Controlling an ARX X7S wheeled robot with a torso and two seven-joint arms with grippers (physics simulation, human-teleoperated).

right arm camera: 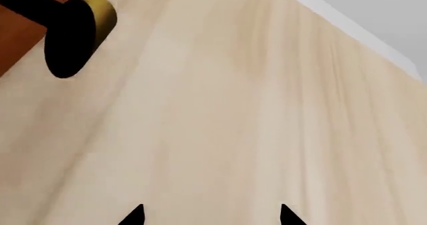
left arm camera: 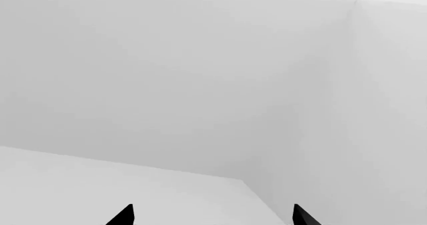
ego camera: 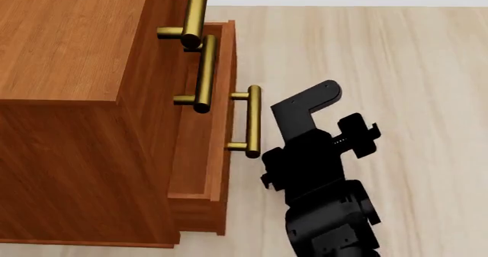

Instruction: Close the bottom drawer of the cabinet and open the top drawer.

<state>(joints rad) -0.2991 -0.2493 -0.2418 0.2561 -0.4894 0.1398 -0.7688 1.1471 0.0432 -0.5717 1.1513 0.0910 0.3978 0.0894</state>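
Observation:
The reddish-brown cabinet [ego camera: 68, 57] fills the left of the head view. Its bottom drawer [ego camera: 219, 154] is pulled partly out, and its brass handle [ego camera: 252, 120] stands clear of the two above. The top drawer's handle [ego camera: 195, 11] and the middle handle [ego camera: 204, 77] sit close to the cabinet front. My right gripper [ego camera: 284, 157] is just right of the bottom handle, not touching it. In the right wrist view the right gripper [right arm camera: 208, 216] is open and empty over the floor, with a brass handle end [right arm camera: 100, 10] in the corner. My left gripper [left arm camera: 213, 215] is open and empty, facing white walls.
Pale wood floor [ego camera: 396, 68] stretches to the right of the cabinet, with a white wall strip at the far edge. My right arm [ego camera: 332, 223] rises from the lower edge of the head view. The left wrist view shows only a white room corner [left arm camera: 247, 181].

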